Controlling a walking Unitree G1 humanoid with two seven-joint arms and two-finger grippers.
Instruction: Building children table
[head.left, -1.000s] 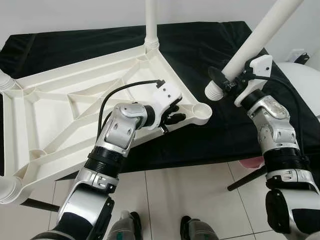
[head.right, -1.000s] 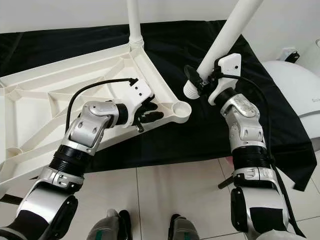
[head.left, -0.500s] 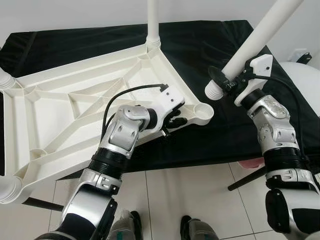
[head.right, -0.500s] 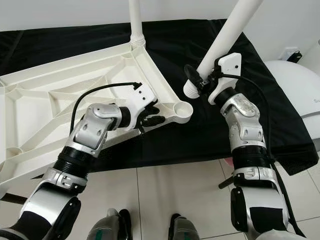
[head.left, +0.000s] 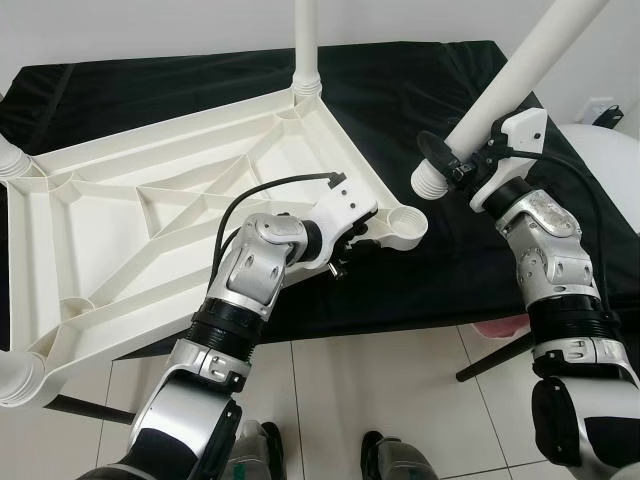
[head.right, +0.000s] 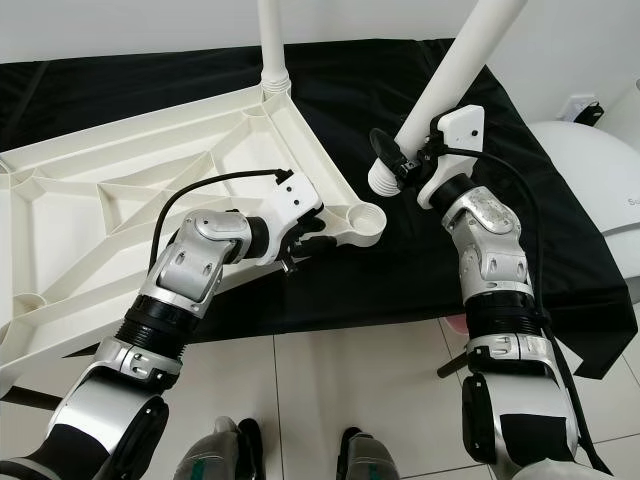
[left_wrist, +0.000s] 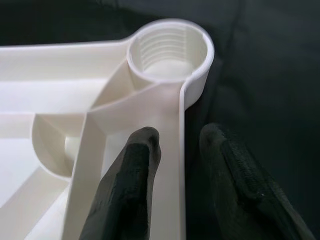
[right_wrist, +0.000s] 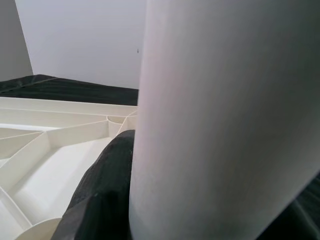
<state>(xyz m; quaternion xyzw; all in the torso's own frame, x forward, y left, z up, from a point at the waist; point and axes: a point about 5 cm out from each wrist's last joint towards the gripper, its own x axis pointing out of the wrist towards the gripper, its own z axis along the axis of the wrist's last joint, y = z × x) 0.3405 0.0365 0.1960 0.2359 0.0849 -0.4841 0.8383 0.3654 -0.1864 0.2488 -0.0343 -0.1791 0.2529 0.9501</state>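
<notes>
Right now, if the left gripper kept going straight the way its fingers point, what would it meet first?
Probably the empty threaded leg socket at the tabletop's corner: the left gripper straddles the rim wall leading straight to it.

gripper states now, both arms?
Left gripper: fingers straddle the tabletop rim by the empty socket; grip cannot be told.
Right gripper: shut on leg.

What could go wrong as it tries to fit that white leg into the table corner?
The leg is tilted and its threaded end hangs beside the corner socket, so it might enter crooked and jam. The left end effector only straddles the tabletop rim, which might shift under pressure.
</notes>
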